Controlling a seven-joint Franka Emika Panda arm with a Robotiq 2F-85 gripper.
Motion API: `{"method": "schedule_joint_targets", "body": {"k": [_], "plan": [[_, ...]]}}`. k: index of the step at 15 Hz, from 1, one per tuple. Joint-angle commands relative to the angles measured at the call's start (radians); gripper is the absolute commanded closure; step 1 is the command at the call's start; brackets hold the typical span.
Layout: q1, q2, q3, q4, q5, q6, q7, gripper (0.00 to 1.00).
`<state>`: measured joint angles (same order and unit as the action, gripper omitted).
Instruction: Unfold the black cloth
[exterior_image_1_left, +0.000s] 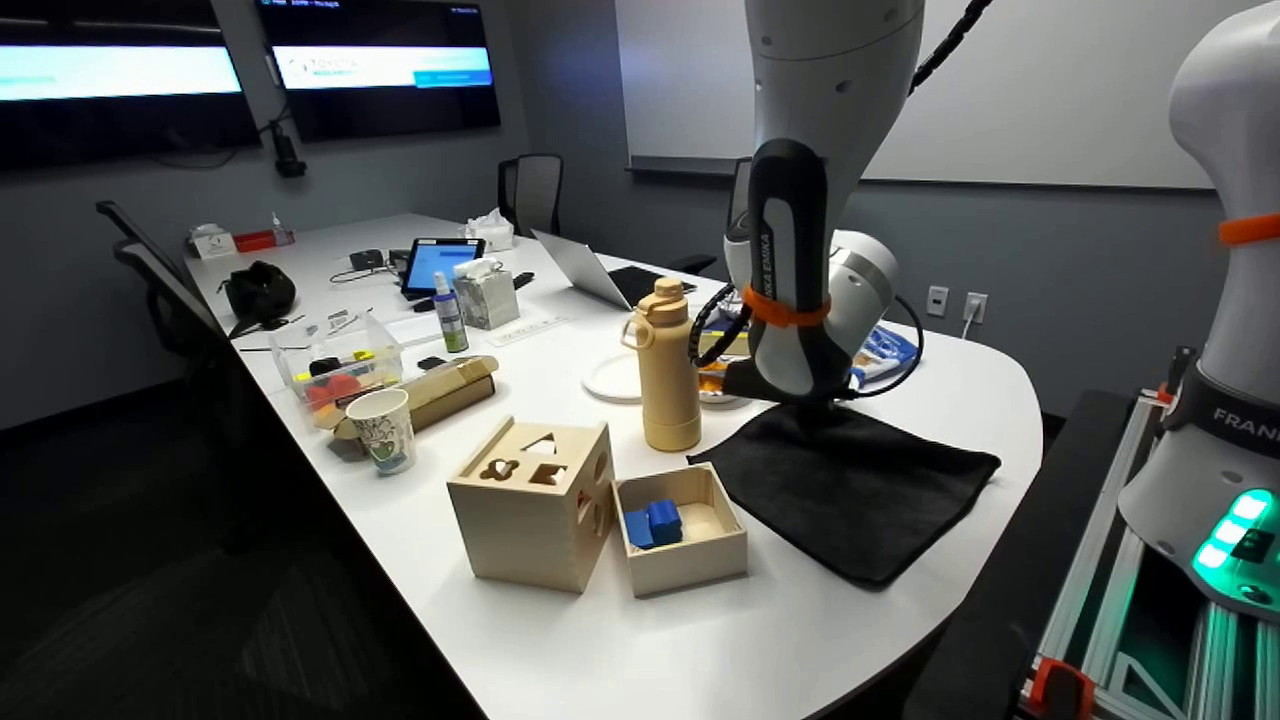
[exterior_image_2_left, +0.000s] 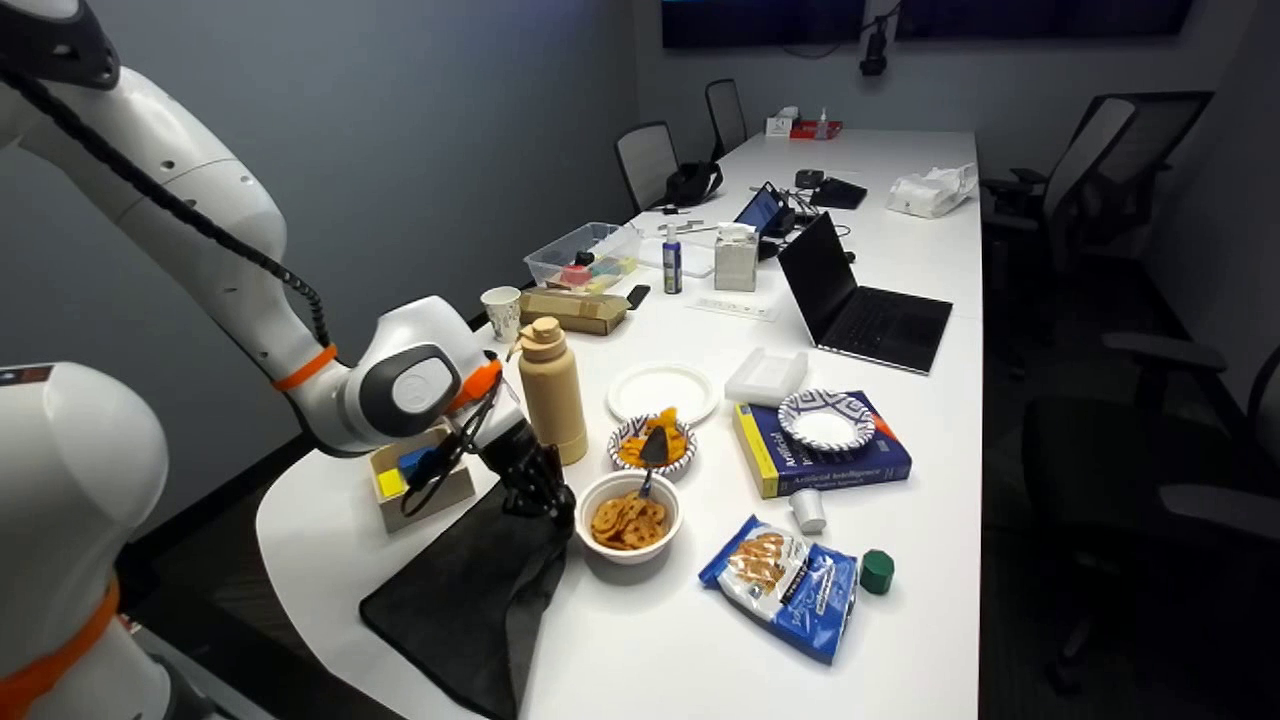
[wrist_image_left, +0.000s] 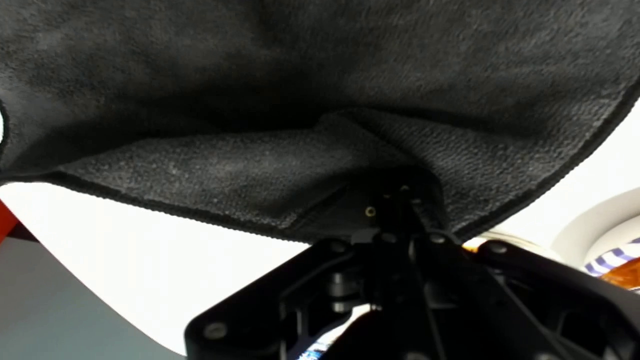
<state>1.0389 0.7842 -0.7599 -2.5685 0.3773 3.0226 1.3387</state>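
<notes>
The black cloth lies spread mostly flat on the rounded end of the white table in both exterior views, here with its far side beside the bowl. A ridge and creases run across it near one hemmed edge in the wrist view. My gripper is at that edge, its fingers together, with the cloth bunched up around the fingertips. The fingertips are dark against the cloth and partly hidden in its folds. The gripper also shows in both exterior views, low over the cloth's far side and close to the bowl.
A bowl of crackers stands right beside the gripper. A tan bottle stands close to the cloth. A wooden box with blue blocks and a wooden shape cube stand beside it. A snack bag lies on the table.
</notes>
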Motion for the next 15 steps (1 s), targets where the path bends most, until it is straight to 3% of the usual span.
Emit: {"method": "schedule_joint_targets", "body": {"k": [1, 7, 8, 9, 15], "plan": [[0.042, 0.082, -0.036, 0.040, -0.029, -0.012, 0.051, 0.99], [0.069, 0.135, -0.067, 0.047, -0.023, -0.005, 0.059, 0.99], [0.072, 0.140, -0.070, 0.047, -0.022, -0.005, 0.060, 0.92], [0.074, 0.146, -0.073, 0.048, -0.021, -0.005, 0.060, 0.71], [0.100, 0.148, -0.090, 0.033, -0.016, 0.002, 0.061, 0.27]]}}
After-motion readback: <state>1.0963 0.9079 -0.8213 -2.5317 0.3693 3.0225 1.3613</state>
